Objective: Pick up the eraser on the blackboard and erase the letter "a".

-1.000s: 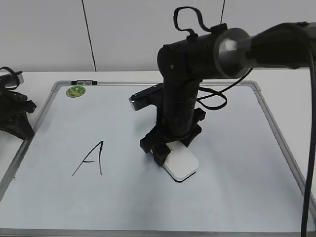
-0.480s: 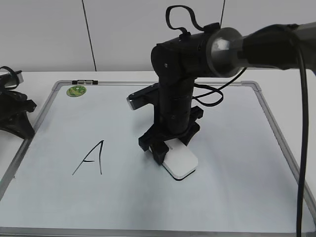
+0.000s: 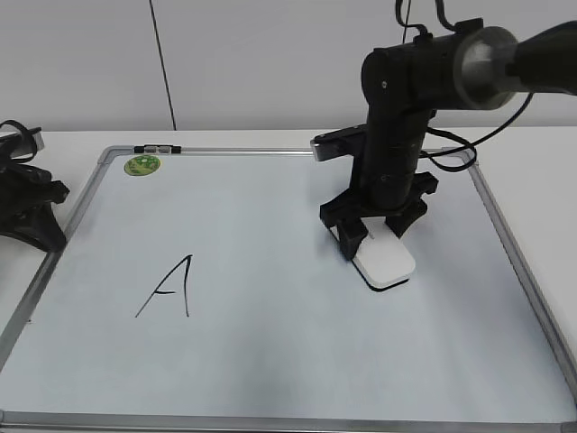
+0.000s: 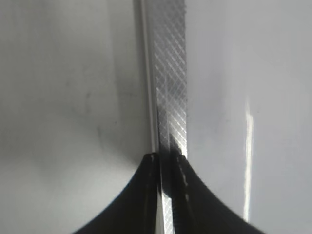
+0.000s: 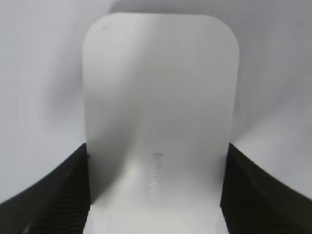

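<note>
Exterior view: the right claw (image 3: pixel 371 242) grips the eraser (image 3: pixel 385 263), a white rounded block with a dark underside, flat on the right half of the blackboard (image 3: pixel 270 361). A capital "A" (image 3: pixel 169 289) sits well to its left; a green sticker (image 3: pixel 141 165) marks the far left corner.

Left wrist view: the left claw (image 4: pixel 165 163), jaws together, rests over the board's silver frame (image 4: pixel 170 73).

Right wrist view: both fingers (image 5: pixel 63 190) press the eraser's (image 5: pixel 158 107) long sides; faint grey lettering shows on top.
</note>
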